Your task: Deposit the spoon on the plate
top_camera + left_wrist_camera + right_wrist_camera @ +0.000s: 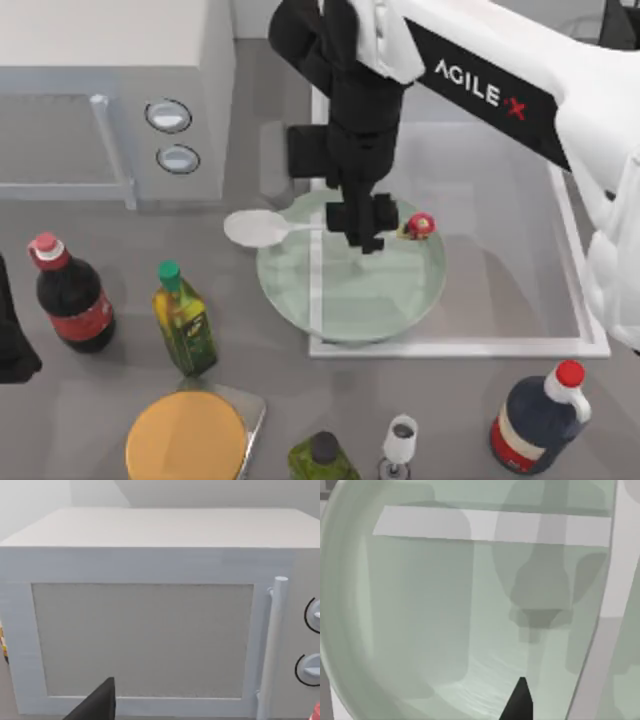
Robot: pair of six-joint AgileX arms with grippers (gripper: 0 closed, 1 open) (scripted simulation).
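Table: right gripper (pixel 366 228) holds spoon (pixel 262 227) over plate (pixel 300 300)

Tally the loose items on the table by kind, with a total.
Bottles: 4 (cola, oil, dark green, dark jug)
Spoon: 1
Plate: 1
Glass: 1
Orange disc: 1
Microwave: 1
Total: 9

Grey table (pixel 120 300): microwave (pixel 110 90), bottles, plate (pixel 350 300).
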